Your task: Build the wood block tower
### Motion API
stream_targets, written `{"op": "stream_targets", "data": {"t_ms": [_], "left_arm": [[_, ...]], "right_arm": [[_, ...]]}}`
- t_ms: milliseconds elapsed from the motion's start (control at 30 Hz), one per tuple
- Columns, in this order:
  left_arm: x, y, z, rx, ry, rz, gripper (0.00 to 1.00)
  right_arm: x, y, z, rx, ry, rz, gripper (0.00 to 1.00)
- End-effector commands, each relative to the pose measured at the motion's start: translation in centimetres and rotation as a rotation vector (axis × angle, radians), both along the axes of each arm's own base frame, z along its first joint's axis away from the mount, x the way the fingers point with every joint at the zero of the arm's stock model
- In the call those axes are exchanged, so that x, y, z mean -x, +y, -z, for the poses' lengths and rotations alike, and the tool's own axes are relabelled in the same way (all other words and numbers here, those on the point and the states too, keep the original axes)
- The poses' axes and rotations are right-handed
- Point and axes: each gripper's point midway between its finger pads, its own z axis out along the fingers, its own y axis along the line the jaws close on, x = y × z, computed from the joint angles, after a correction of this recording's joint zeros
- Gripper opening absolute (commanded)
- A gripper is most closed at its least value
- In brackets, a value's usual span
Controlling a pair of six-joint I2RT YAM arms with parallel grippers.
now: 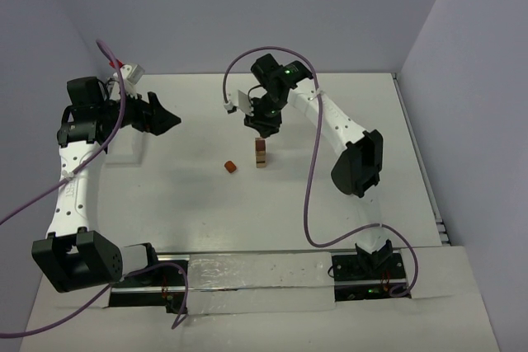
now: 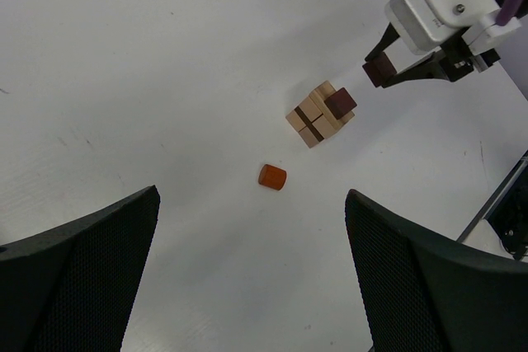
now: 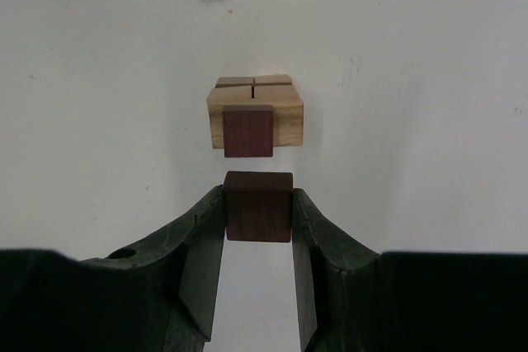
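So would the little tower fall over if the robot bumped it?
Probably. The tower looks narrow for its height, so a sideways nudge could tip it. Its blocks seem only stacked, and the dark top block sits near one edge, so it might slide off first.

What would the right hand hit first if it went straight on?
Probably the tower: the dark block in the right hand would meet its reddish-brown top block first, though depth is unclear.

The left arm and the right arm have white link shells dotted with small holes and black joint housings. A purple cable runs along each. A green light glows at the right wrist, whose white housing shows two screws. The left fingers are black, mesh-textured.
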Motion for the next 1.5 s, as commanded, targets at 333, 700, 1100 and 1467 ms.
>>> {"op": "stream_targets", "data": {"t_ms": [333, 700, 1100, 1467], "left_arm": [[-0.6, -0.4, -2.4, -0.002, -0.073, 0.023, 0.99], [-0.7, -0.4, -2.5, 0.0, -0.074, 0.026, 0.99], [-0.7, -0.3, -2.5, 0.0, -0.075, 0.025, 0.99], [-0.8, -0.3, -2.5, 0.0, -0.076, 0.021, 0.99]], "right_arm": [[-0.9, 1.2, 1.3, 0.025, -0.002, -0.01, 0.13], [-0.5, 1.7, 2.7, 0.052, 0.017, -0.018, 0.17], [-0.1, 2.0, 3.3, 0.066, 0.034, -0.018, 0.24], [0.0, 2.0, 3.5, 0.075, 0.039, -0.009, 0.33]]}}
